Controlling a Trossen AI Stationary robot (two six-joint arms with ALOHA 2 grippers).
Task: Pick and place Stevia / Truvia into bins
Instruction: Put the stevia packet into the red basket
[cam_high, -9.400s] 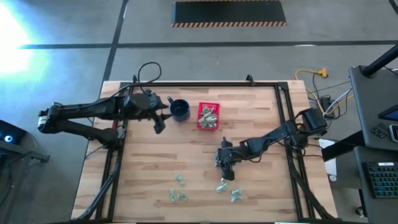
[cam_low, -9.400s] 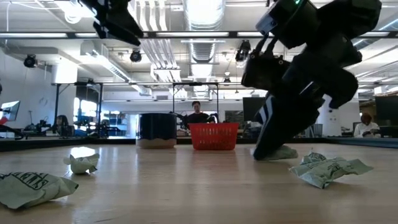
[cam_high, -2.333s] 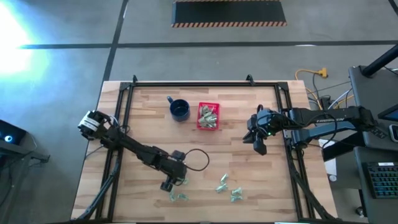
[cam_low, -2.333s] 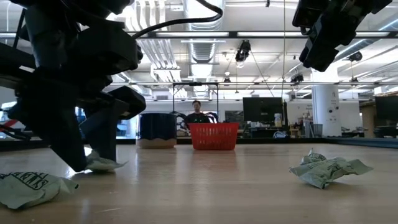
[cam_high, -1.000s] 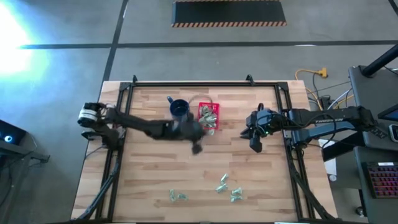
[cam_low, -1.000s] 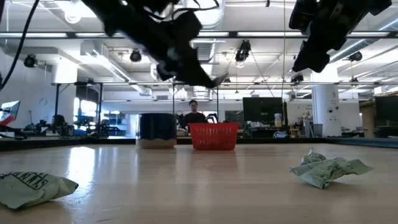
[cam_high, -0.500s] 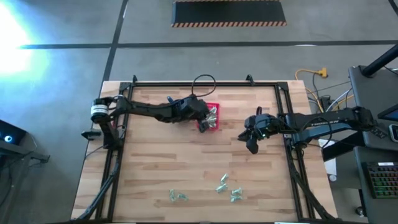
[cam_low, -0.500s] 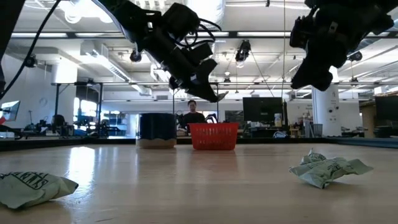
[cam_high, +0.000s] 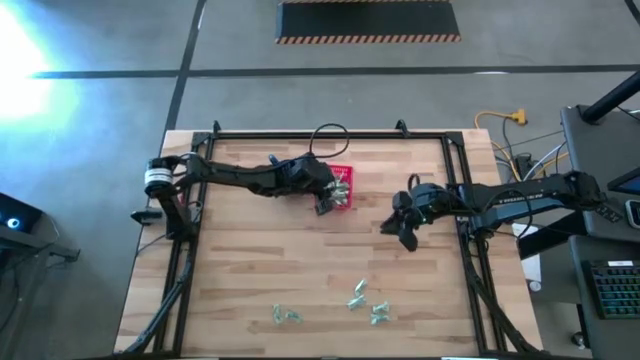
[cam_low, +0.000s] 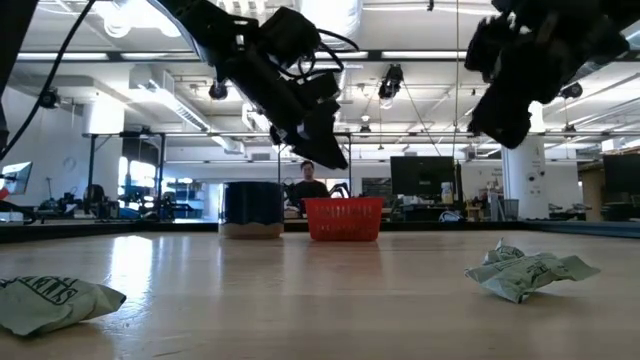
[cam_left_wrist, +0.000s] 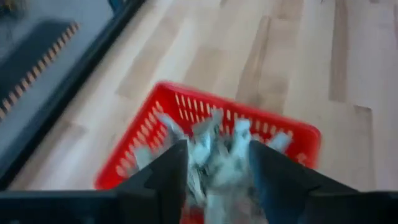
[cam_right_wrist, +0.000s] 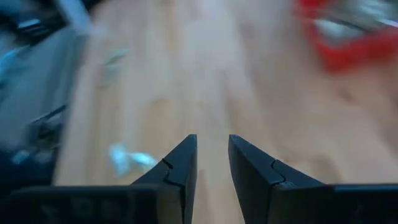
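Over the wooden desk (cam_high: 250, 250) your left pincer (cam_high: 327, 203) hangs spread above the red basket (cam_high: 345, 190) — sachets already heaped inside. Your right pincer (cam_high: 406, 238) hovers narrowly parted, empty, mid-desk. Several sachets (cam_high: 286, 317) lie near the front edge — unpicked. Beyond: an open workshop hall.

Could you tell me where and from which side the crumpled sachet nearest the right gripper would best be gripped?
Probably from straight above. The sachet lies loose and crumpled on the table, right up against the one beside it, so its raised middle fold seems the best grip, with the fingers closing across its narrow width. The right gripper hangs open above bare wood, between it and the red basket.
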